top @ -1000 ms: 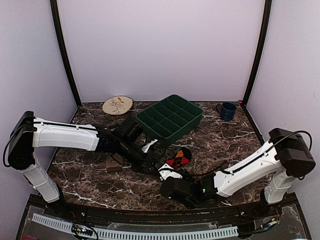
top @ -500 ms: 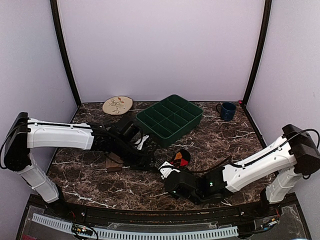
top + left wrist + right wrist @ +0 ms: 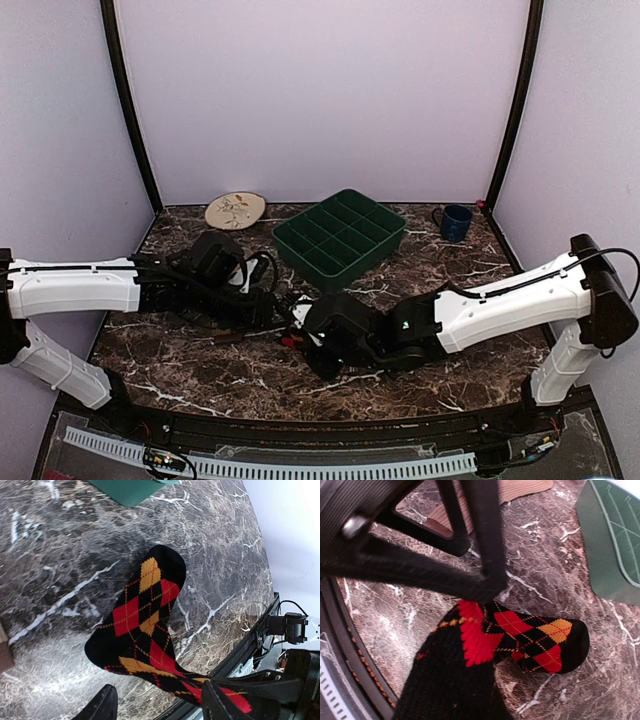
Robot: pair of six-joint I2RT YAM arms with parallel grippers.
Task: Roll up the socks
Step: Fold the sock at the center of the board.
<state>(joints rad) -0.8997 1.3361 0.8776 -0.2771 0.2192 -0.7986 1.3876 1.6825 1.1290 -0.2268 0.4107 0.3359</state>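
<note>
**Right gripper clamped on argyle sock; left gripper open and empty**

Right gripper (image 3: pixel 487 591): in its wrist view the two black fingers meet in a point at centre frame. They are closed tight, with a fold of the argyle sock (image 3: pixel 530 640) pinched between the tips. From the pinch the sock falls away two ways. The broad black leg part runs to the lower left of that frame. The patterned toe end lies to the right and appears to rest on the marble table (image 3: pixel 450 285).

Left gripper (image 3: pixel 157 697): its fingers show at the bottom edge of its wrist view, standing well apart with nothing gripped between them. The argyle sock lies just beyond the fingertips in mid-frame. Its rounded toe is at upper centre, and the fabric runs down to the lower right, where it passes under a black finger of the right gripper.

Top view: the two grippers meet just left of centre, in front of the green tray (image 3: pixel 350 262). The argyle sock is almost wholly hidden beneath the right gripper, and only a red fleck shows.

Tan sock (image 3: pixel 525 486): a ribbed strip at the top edge of the right wrist view, lying on the table apart from the argyle sock. I cannot tell how much of it is rolled.

Surroundings: a plate (image 3: pixel 215 215) sits at the back left of the top view and a blue mug (image 3: pixel 455 222) at the back right. Both are well apart from the grippers.
</note>
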